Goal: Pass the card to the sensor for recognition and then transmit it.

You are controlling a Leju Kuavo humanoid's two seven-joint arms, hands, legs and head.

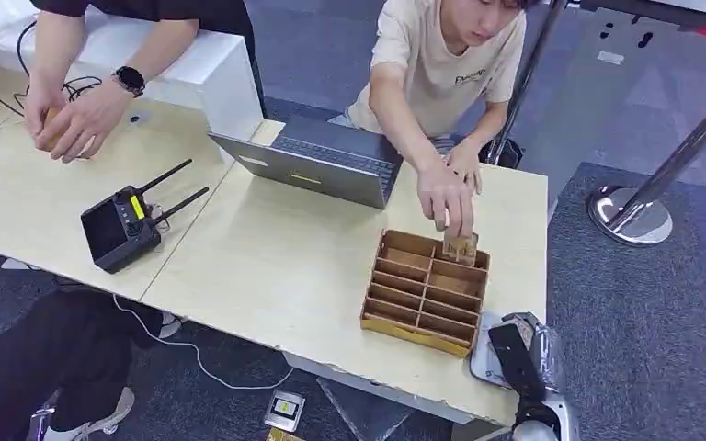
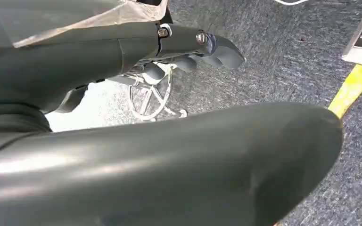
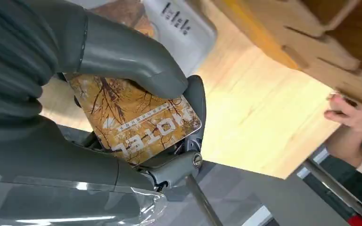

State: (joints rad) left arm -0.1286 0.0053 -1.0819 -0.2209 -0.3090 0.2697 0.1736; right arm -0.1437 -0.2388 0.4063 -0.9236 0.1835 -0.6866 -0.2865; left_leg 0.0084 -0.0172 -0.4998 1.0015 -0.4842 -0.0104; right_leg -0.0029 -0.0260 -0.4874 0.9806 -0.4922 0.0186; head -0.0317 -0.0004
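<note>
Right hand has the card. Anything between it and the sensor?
Nothing visible. The right hand holds the card right by the grey sensor at the table's near corner. The wooden divider box sits beside the sensor, and a person's hand is at its far end, off the path.

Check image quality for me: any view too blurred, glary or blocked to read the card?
Right wrist view: the card in the right hand is sharp, print legible, while the wooden organizer behind is soft. Left wrist view: the left hand is dim, a bright overexposed patch behind it. Head view: evenly lit, slightly soft, the sensor partly hidden by the hand.
</note>
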